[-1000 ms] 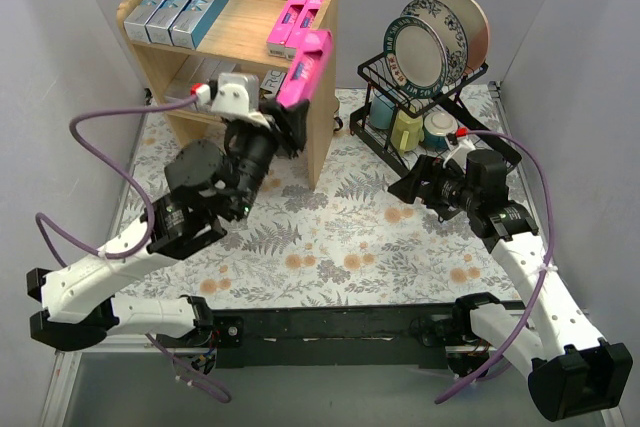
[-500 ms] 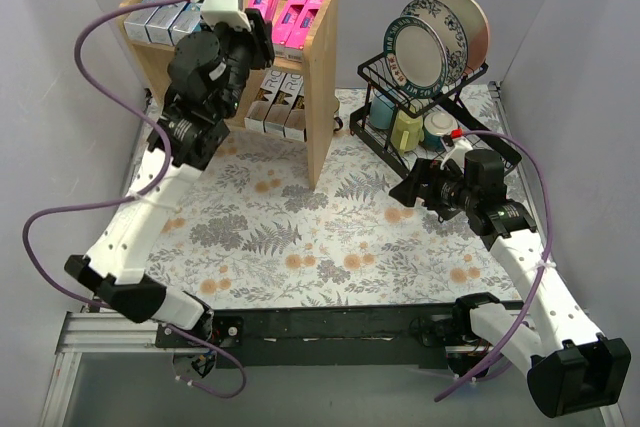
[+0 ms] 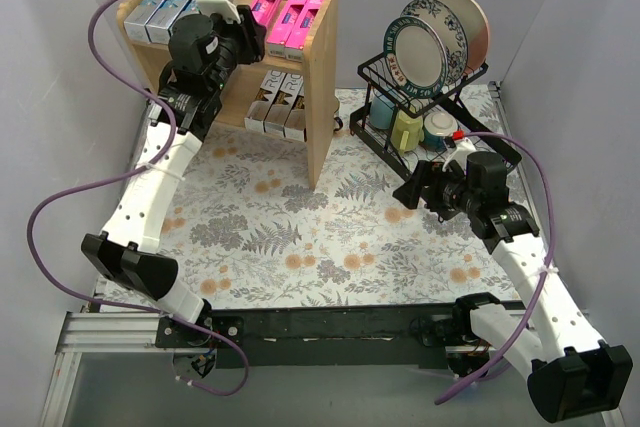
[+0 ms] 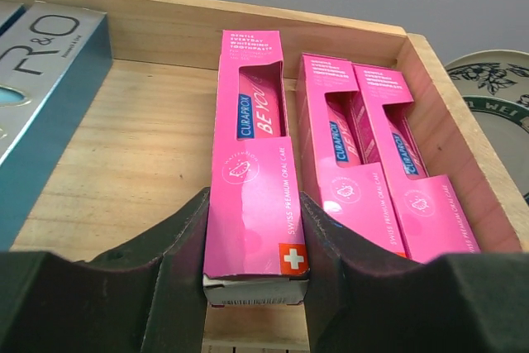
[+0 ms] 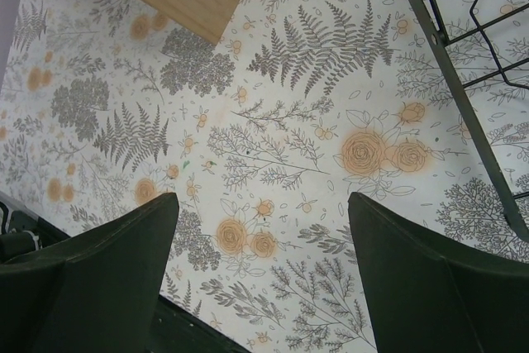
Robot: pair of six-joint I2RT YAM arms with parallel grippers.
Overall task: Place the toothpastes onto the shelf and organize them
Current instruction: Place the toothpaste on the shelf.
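Left pincer clenched on a pink toothpaste — dropped crooked, it could knock the pink boxes at frame right.

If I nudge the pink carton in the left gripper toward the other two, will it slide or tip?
Probably slides: the pink carton lies long and low along the shelf top. Its glossy cardboard looks light, likely slippery on bare wood. The left gripper pinches its narrow sides; a harder squeeze might dent it.

we count three pink cartons, at least two silver-teal cartons, three pale patterned cartons, and at least two plates.
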